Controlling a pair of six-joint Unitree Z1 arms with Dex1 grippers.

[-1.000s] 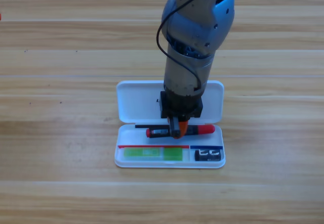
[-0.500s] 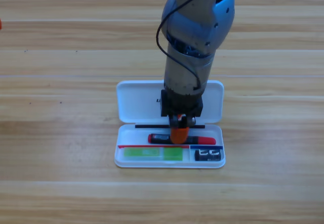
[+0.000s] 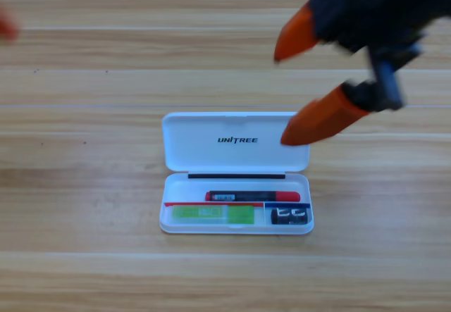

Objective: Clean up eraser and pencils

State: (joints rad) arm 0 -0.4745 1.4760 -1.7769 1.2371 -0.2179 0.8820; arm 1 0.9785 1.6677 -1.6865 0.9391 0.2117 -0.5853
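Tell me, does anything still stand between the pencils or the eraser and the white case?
Nothing visible does. The red pencil, the green pencil and the eraser already lie inside the white case. The right end effector hangs open above its lid.

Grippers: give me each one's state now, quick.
Right tool: open, holding nothing, above the case.
Left tool: only an orange tip at the left edge; cannot be told.

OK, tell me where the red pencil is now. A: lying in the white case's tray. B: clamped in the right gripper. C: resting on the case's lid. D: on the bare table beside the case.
A: the red pencil lies in the tray of the white case, while the right gripper hangs open and empty above the lid.
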